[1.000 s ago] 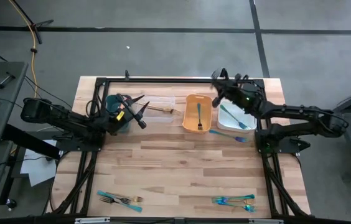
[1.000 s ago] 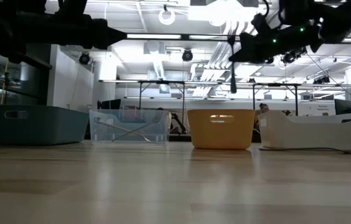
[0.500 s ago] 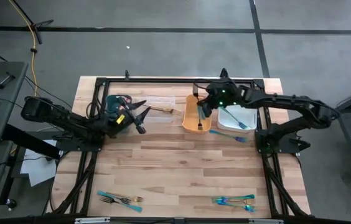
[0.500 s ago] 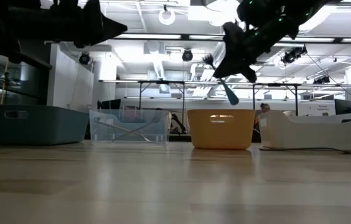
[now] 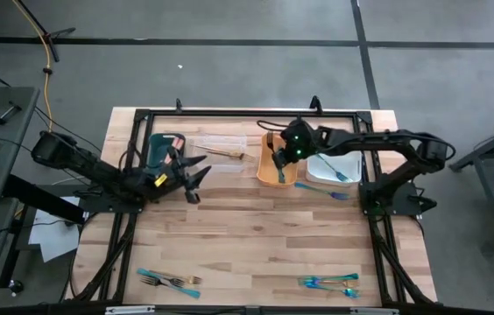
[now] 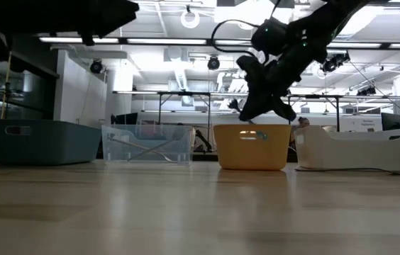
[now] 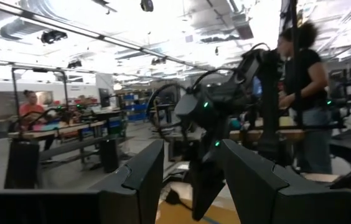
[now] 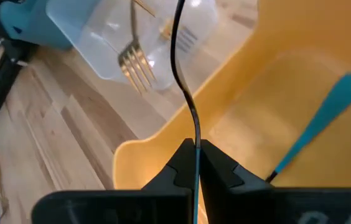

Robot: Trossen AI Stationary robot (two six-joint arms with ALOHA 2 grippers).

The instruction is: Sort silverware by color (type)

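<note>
Pinched edge-on between the clenched right hand (image 8: 196, 163): a thin utensil (image 8: 188, 93), dark and wiry, teal at the grip, poised over the smooth orange bin (image 5: 271, 171). Inside the bin, a flat teal-handled piece (image 8: 318, 121). In the clear ribbed bin (image 5: 221, 144) alongside, a gold fork (image 8: 139, 65). More silverware (image 5: 168, 281) scattered, perhaps forks, near the wooden table (image 5: 247, 236) front edge. Left hand (image 5: 196, 169) spread apart, empty, beside the teal bin (image 5: 155, 144).

Overhead: straight down, whole table (image 5: 256, 236). Low: tabletop level, facing the room. Wrist cameras: close, along their fingers. Overhead and low share the yellow bin (image 5: 267, 171).
</note>
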